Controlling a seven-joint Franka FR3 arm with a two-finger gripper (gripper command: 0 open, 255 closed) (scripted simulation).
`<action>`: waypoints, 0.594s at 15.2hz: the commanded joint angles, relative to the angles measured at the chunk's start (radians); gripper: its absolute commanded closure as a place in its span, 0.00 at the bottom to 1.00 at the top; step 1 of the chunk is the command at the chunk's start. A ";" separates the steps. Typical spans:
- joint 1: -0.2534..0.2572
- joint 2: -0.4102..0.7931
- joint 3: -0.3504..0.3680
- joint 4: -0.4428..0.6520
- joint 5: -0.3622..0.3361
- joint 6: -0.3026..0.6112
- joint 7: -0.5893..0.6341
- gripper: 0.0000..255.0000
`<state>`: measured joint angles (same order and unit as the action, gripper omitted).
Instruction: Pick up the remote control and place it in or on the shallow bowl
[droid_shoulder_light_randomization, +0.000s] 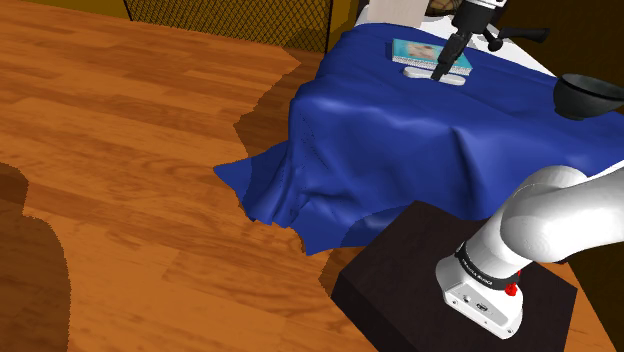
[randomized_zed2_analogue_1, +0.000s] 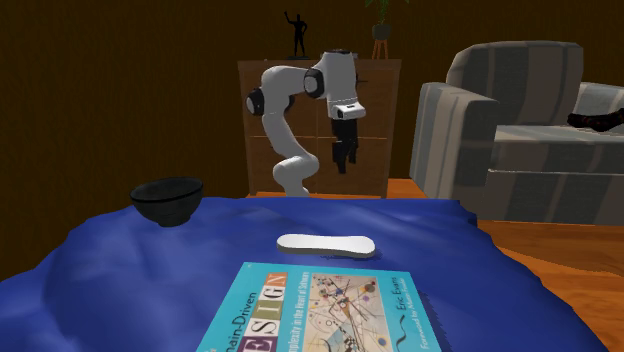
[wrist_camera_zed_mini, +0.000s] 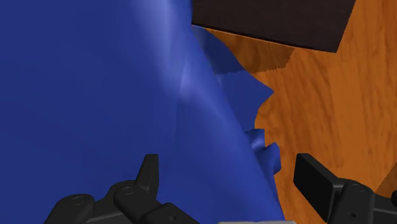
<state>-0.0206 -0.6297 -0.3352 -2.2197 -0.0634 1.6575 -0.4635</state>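
The wooden floor (droid_shoulder_light_randomization: 130, 120) was warmly and evenly lit in the shoulder view, with jagged dark shadow patches at that view's left edge and beside the blue cloth (droid_shoulder_light_randomization: 400, 130). The cloth's folds carried soft pale highlights, strongest along one ridge in the wrist view. The second exterior view was dim. Its back wall (randomized_zed2_analogue_1: 120, 90) lay in brown gloom, while the white arm (randomized_zed2_analogue_1: 278, 130) and the pale remote control (randomized_zed2_analogue_1: 325, 245) stood out brightly.

— What's your arm (droid_shoulder_light_randomization: 560, 215) like?
— Glossy white, rounded links, dark joints; a black band (droid_shoulder_light_randomization: 485, 262) with pale lettering near its foot, a red dot (droid_shoulder_light_randomization: 513, 290) beside it.
— The gripper (randomized_zed2_analogue_1: 346, 165)?
— All black — blocky fingers (wrist_camera_zed_mini: 315, 181).
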 joint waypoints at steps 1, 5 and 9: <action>0.005 0.048 -0.047 0.039 -0.020 0.005 -0.077 0.00; 0.018 0.157 -0.140 0.113 -0.041 0.031 -0.227 0.00; 0.036 0.289 -0.235 0.210 -0.033 0.056 -0.384 0.00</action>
<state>0.0100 -0.3759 -0.5462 -2.0371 -0.0994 1.7087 -0.8046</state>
